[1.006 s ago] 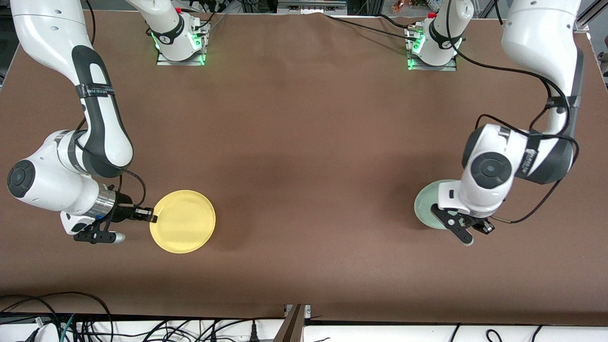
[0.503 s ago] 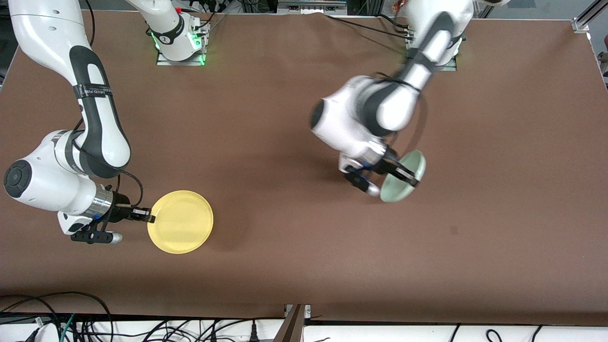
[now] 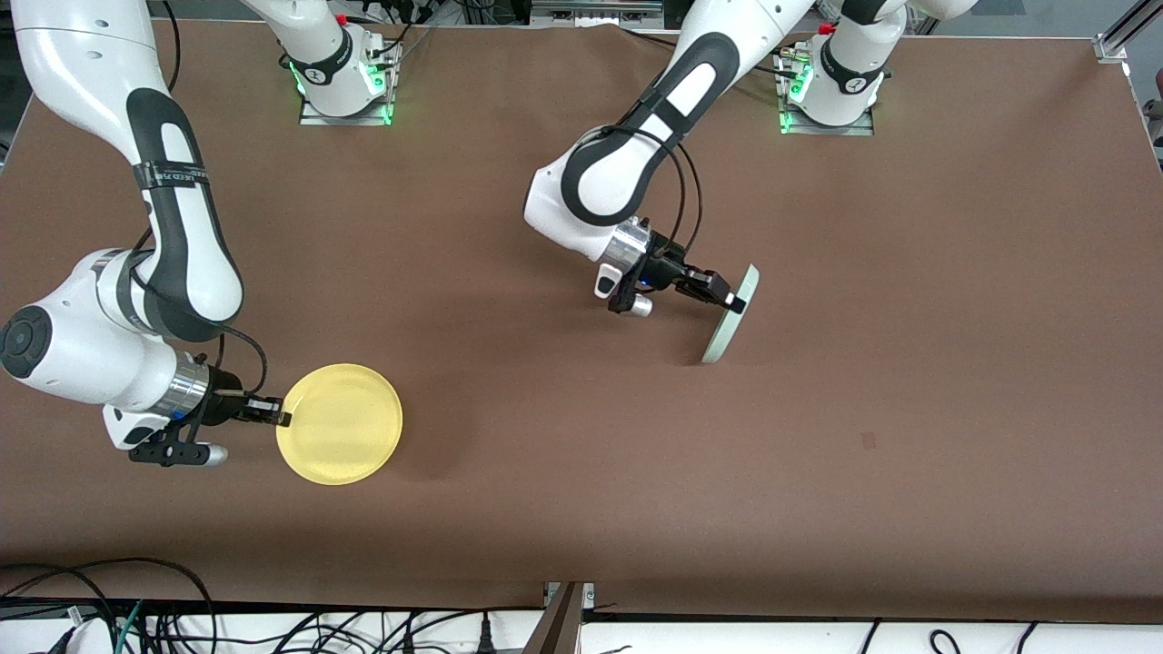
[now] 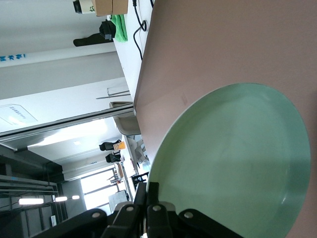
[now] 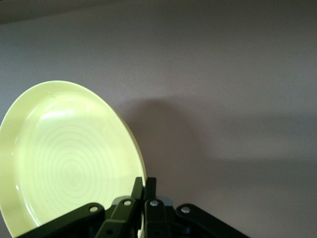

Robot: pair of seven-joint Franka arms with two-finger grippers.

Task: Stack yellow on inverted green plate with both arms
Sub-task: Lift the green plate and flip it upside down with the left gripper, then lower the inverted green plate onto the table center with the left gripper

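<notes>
Left gripper (image 3: 732, 298) is clamping the rim of the green plate (image 3: 730, 316), fingers pinched together on the edge. It is holding the plate up on edge over the middle of the table (image 3: 581, 182), so the front view shows little more than the plate's thin profile. Left wrist view is showing one broad green face (image 4: 233, 163) with the rim caught between the fingers; which face that is cannot be told from here. Whether the lower rim is touching the table cannot be told either.

Right gripper (image 3: 280, 418) is pinching the rim of the yellow plate (image 3: 339, 423). That plate is sitting well apart from the green plate, toward the right arm's end of the table and nearer the front camera, hollow side up, lying flat or nearly so. Right wrist view is showing the fingers closed on the yellow rim (image 5: 74, 163).

Judgement: green plate is sitting mid-flip, stacking not yet begun.

Risks from here:
- Thin edge grip on a smooth plate; it could pivot or slip out during rotation.
- Releasing while on edge would let it roll or land hollow side up.
- Yellow plate held by one rim point may sag and tilt when carried over.
- Arms converging on the centre could collide.
</notes>
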